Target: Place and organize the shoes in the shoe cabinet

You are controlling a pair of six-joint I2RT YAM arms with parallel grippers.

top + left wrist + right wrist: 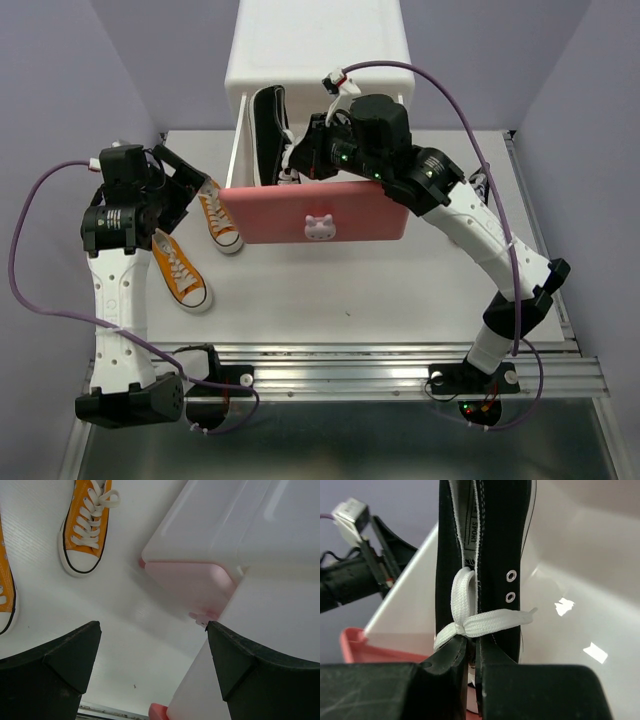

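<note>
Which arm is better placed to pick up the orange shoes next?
Left. The left pincer, open, hangs beside the orange shoes; the right pincer is shut on a black shoe at the open drawer.

White table point(350, 295) underneath, plain lavender walls point(60, 80) closing in on both sides — plus a silver metal rail point(350, 365) running along the near edge.

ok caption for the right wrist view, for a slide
Right gripper pinching a black sneaker upright inside the open pink drawer
</note>
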